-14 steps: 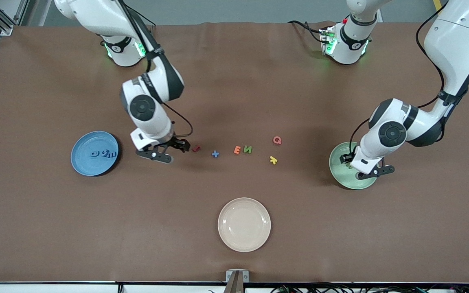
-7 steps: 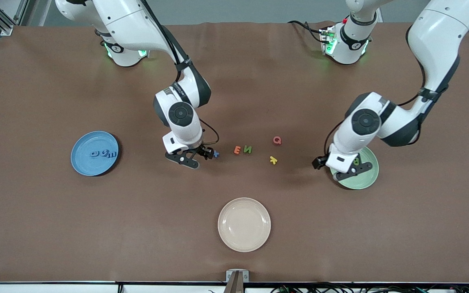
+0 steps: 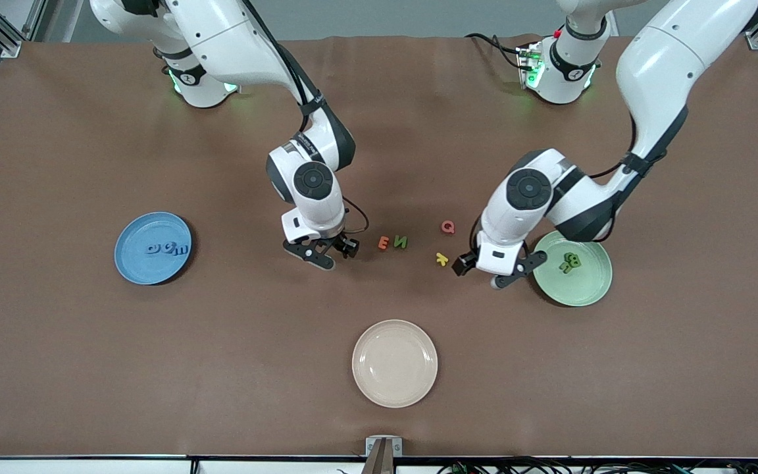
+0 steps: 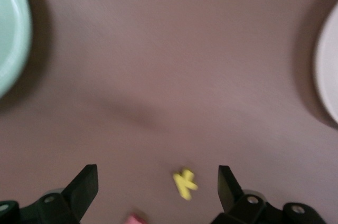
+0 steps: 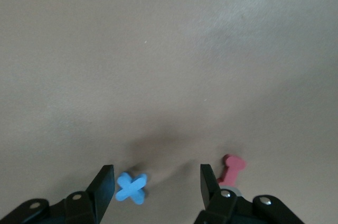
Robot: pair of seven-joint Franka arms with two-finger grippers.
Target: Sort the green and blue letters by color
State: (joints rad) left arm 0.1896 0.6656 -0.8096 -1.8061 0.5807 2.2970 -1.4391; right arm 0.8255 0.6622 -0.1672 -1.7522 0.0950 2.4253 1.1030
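The table (image 3: 89, 368) carried 3 plates: a blue plate (image 3: 135, 270) toward the right arm's end, a green plate (image 3: 593, 286) toward the left arm's end, and a cream plate (image 3: 395, 363) between them, nearest the front camera. 3 blue letters (image 3: 167, 249) lay in the blue plate, and green letters (image 3: 570, 263), touching each other, lay in the green plate. The right gripper (image 5: 157, 184) was low over the table between the blue plate and the row of loose letters, its jaws apart and gripping nothing; the blue X (image 5: 131, 188) lay on the table between the fingers, close against 1 of them, and a red letter (image 5: 231, 167) lay just outside the other finger. Beside it toward the left arm's end sat an orange E (image 3: 383, 243) and a green N (image 3: 401, 242), side by side. The left gripper (image 4: 157, 184) hung over the table beside the green plate, jaws wide and empty, with the yellow letter (image 4: 184, 183) on the table beneath the gap between its fingers. A pink Q (image 3: 447, 227) lay farther from the front camera than the yellow letter.
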